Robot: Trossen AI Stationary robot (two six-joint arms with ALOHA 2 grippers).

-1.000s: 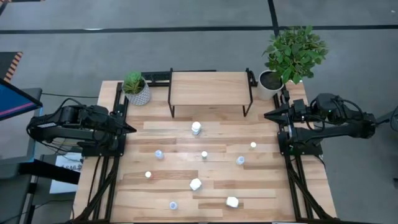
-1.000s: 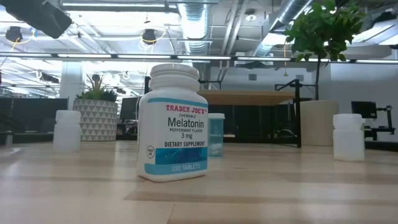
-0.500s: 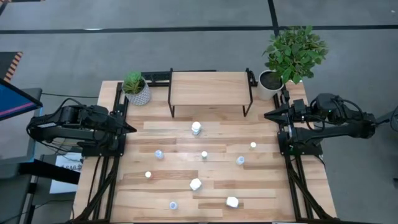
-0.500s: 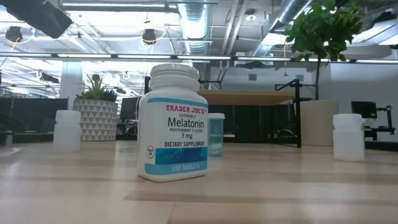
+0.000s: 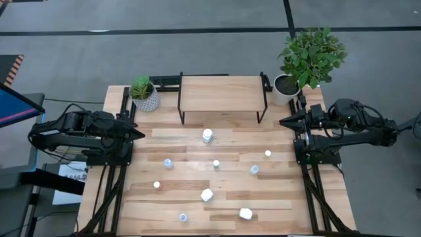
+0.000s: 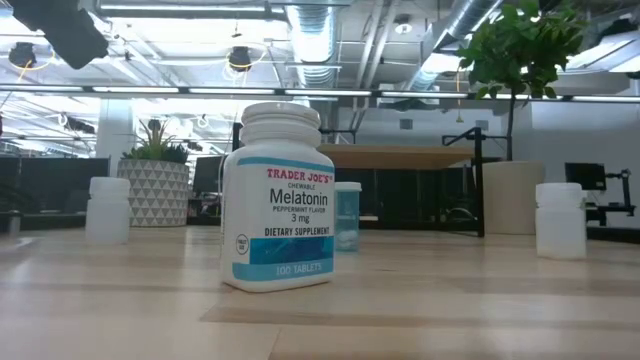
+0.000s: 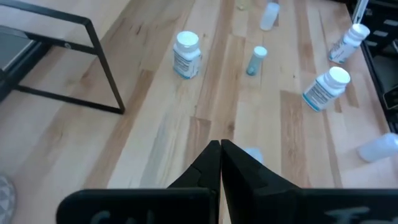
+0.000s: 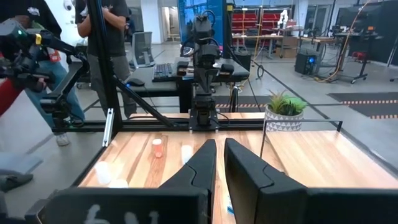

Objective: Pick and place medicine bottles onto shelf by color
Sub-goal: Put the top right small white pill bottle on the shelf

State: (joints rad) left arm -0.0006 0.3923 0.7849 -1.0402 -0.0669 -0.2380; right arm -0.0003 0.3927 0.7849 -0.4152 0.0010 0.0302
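Two dark six-joint arms, black housings, exposed black cables near wrists. Left end effector: tapered matte-black fingers. Right end effector: same wedge-shaped black fingers.

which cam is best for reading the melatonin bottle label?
Low view. The melatonin bottle stands upright close to the lens, label facing it and readable. The high view shows only several white bottles from above, so I cannot tell which it is. Left wrist view shows similar labelled bottles, text unreadable. Right wrist view: not identifiable.
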